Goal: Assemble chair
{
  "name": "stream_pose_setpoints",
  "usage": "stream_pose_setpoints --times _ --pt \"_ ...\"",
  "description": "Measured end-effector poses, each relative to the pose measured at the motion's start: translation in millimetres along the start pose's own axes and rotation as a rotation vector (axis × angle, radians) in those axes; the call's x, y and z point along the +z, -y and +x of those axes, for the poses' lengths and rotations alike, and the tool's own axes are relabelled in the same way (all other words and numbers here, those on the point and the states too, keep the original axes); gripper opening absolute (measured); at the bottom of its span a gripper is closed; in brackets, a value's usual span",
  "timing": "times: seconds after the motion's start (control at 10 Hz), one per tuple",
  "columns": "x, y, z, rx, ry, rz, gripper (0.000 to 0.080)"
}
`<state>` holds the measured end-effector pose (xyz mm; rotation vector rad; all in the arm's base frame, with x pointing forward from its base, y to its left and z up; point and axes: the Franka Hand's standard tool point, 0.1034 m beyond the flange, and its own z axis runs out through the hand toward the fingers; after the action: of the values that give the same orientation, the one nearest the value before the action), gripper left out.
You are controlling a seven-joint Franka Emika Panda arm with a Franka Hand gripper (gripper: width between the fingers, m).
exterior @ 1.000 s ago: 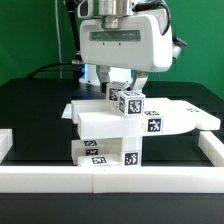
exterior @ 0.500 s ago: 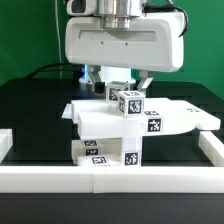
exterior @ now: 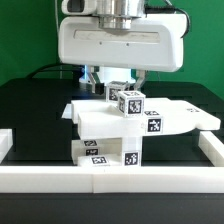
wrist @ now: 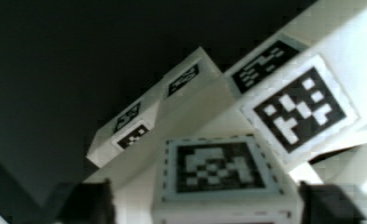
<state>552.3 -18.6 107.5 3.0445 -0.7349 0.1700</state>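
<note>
The chair's white tagged parts stand stacked mid-table in the exterior view. A thick slab [exterior: 105, 122] rests on lower tagged blocks [exterior: 105, 153], and a flat piece [exterior: 188, 117] reaches toward the exterior view's right. A small tagged cube [exterior: 129, 102] sits on top. My gripper [exterior: 120, 84] hangs right over that cube with a finger down on each side of it. In the wrist view the cube [wrist: 215, 166] lies between the dark fingers [wrist: 80, 206]. A gap shows on one side, and the other finger is almost touching. Nothing is lifted.
A long white border rail [exterior: 110, 181] runs along the front, with side pieces at the exterior view's left [exterior: 5, 142] and right [exterior: 214, 146]. The table top [exterior: 40, 110] is black. A green wall stands behind.
The gripper body shifted slightly over the stack and looms larger in the exterior view. Its fingers now straddle the top cube. No part has moved.
</note>
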Motion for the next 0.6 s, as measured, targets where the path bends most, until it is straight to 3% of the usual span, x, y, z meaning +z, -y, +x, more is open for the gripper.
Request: stream_pose_setpoints --times 0.1,0.4,0.6 --pt "0.1 0.0 0.0 0.017 0.000 0.000 0.0265" --pt "0.4 -0.3 -0.1 0.084 0.000 -0.001 0.0270" --pt "0.4 -0.4 0.0 0.285 0.002 0.004 0.0270"
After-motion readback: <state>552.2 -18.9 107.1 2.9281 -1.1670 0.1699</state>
